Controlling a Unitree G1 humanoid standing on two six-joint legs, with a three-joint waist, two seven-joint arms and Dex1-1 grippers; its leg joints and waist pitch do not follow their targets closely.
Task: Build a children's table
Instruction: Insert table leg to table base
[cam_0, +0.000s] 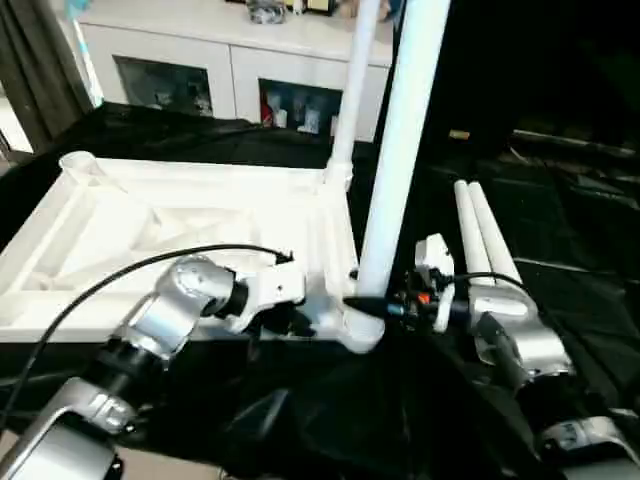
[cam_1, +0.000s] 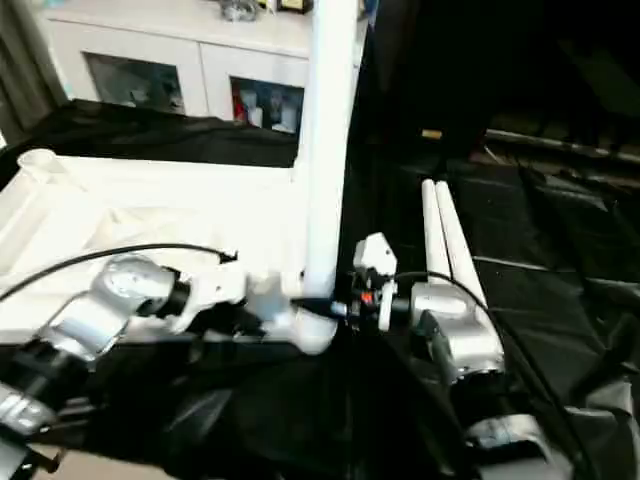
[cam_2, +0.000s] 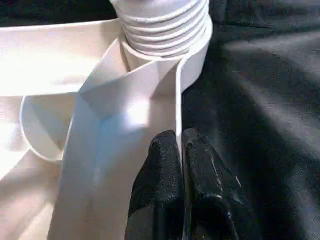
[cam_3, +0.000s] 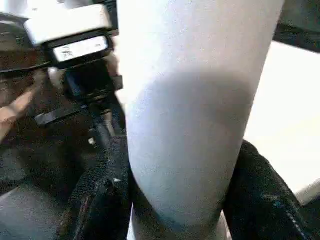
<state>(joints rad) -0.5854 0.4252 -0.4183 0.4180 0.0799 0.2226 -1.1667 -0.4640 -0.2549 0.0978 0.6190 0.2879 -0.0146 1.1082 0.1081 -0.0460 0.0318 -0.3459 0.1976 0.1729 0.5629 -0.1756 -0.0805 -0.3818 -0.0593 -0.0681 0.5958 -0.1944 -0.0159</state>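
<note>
Table top (cam_0: 180, 215) lies upside down on the black-draped bench (cam_0: 560, 250), ribbed underside up. One leg (cam_0: 350, 90) already stands in the far corner socket of the top. A second leg (cam_0: 400, 150) stands upright in the near corner socket (cam_0: 362, 330), on the edge closest to the right arm. Two spare legs (cam_0: 485, 235) lie side by side on the bench, just right of the top, well apart from any socket. White cabinet (cam_0: 230, 60) sits behind the top, not part of the job.

Step in hand, as I judge it: screwing the second leg into the near socket. Thread rings at the leg's foot show above the socket rim in the left wrist view, so it looks not fully seated. Next move likely calls for turning the leg further while keeping it plumb and the top held flat; a tilt risks cross-threading.

Right arm reaches in from the right of the near socket, forearm low, end effector (cam_0: 385, 305) level and half wide, black fingers (cam_3: 102, 195) clamped on either side of the leg's lower end. Left arm comes across the top's near edge, elbow bent, end effector (cam_2: 181, 165) narrow, pinching the top's thin edge wall just beside the near socket, steadying it.
</note>
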